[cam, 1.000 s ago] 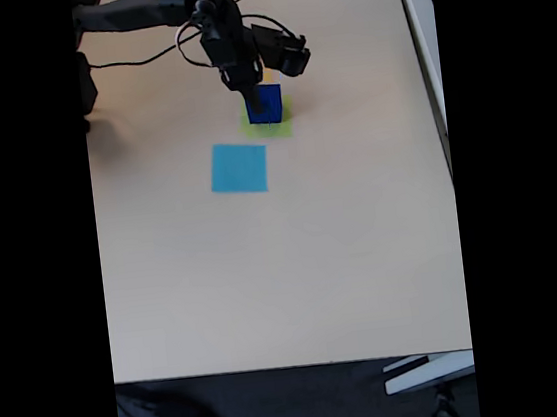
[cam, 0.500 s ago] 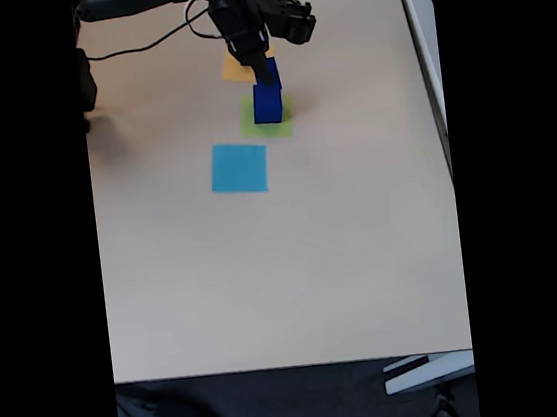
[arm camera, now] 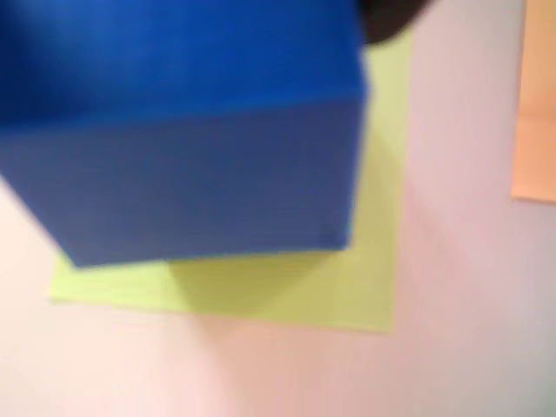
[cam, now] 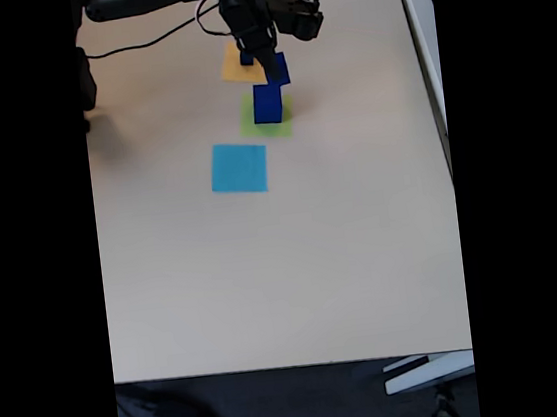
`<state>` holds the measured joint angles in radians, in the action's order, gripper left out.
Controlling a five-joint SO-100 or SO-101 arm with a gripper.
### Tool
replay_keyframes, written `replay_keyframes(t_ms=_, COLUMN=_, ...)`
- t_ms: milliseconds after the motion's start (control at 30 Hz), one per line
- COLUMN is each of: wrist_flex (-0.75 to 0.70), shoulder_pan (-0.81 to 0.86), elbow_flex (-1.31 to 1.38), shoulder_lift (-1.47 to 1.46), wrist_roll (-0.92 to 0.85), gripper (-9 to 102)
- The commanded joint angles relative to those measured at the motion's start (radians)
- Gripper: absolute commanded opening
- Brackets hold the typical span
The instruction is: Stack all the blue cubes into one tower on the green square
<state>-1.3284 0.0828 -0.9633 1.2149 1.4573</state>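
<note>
Fixed view: cube (cam: 269, 103) held in fingers (cam: 267, 67).

Dark blue is seen on the cube (arm camera: 182, 130) below the black pincer (cam: 267, 67), pale lime green on the square (arm camera: 304, 287) beneath it, orange-yellow on the square (cam: 236, 69) beside it.

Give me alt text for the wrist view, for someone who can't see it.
A blurred close-up of a large dark blue cube held above a pale lime-green square that lies flat on a light table. The edge of an orange-yellow square shows at the right side of the view.
</note>
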Motion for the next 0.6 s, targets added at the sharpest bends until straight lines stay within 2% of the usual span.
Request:
replay_keyframes(t_ms=0, wrist_flex=0.052, shoulder_pan=-0.009, elbow_flex=-0.021, shoulder_lift=0.021, wrist_roll=0.015, gripper=9)
replay_keyframes(t_ms=133, wrist_flex=0.095, shoulder_pan=-0.006, elbow_flex=-0.095, shoulder_lift=0.037, wrist_roll=0.017, gripper=9)
replay_keyframes(t_ms=567, wrist_flex=0.109, shoulder_pan=0.005, elbow_flex=-0.172, shoulder_lift=0.074, wrist_roll=-0.011, gripper=9)
